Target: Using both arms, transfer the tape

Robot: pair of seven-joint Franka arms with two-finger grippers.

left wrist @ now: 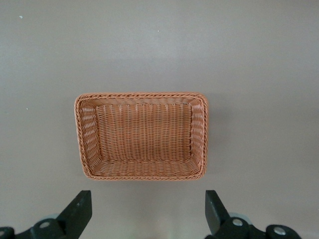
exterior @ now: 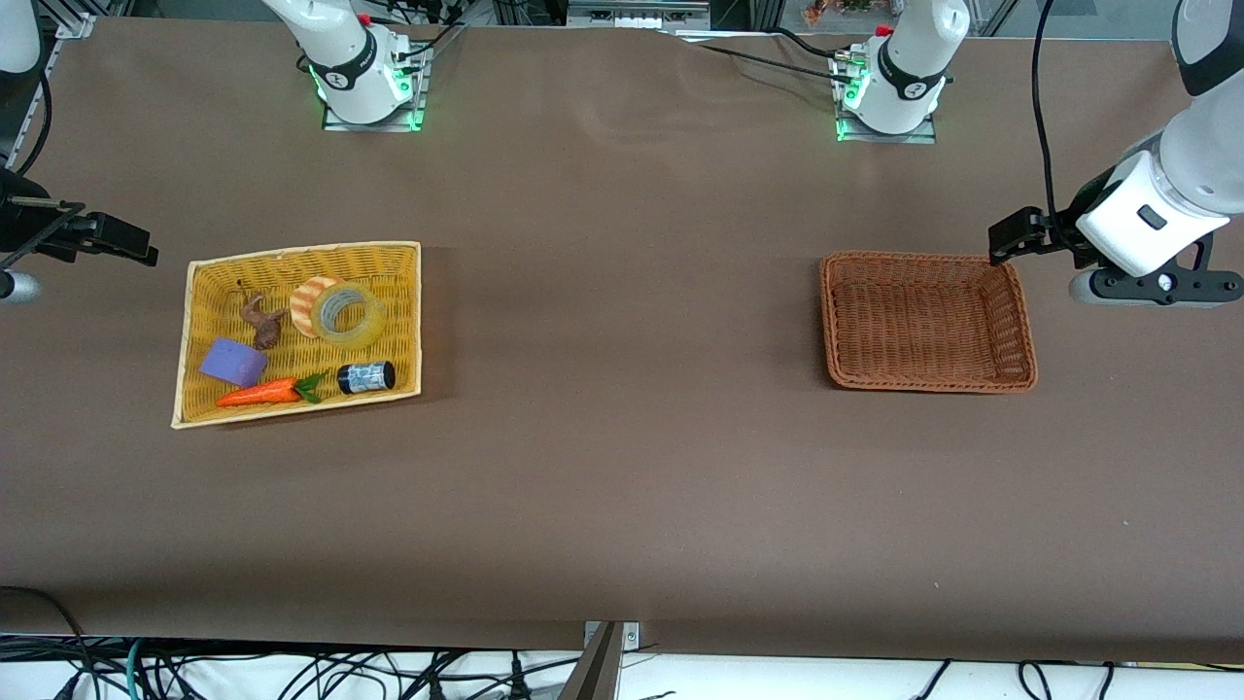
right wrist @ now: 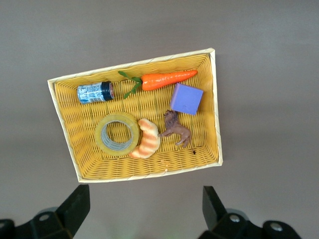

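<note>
Roll of translucent yellowish tape [exterior: 348, 313] with a grey inner core, lying flat with its open centre facing up. Resting inside a yellow woven basket [exterior: 402, 321] toward the right arm's end of the surface. Touching an orange-striped croissant toy [exterior: 309, 301] at its side. Farther from the front camera than a small black-capped cylinder [exterior: 365, 377] in the same basket. Not held by anything.

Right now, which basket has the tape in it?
The yellow basket at the right arm's end; the tape lies beside the croissant toy. The brown basket holds nothing.
</note>
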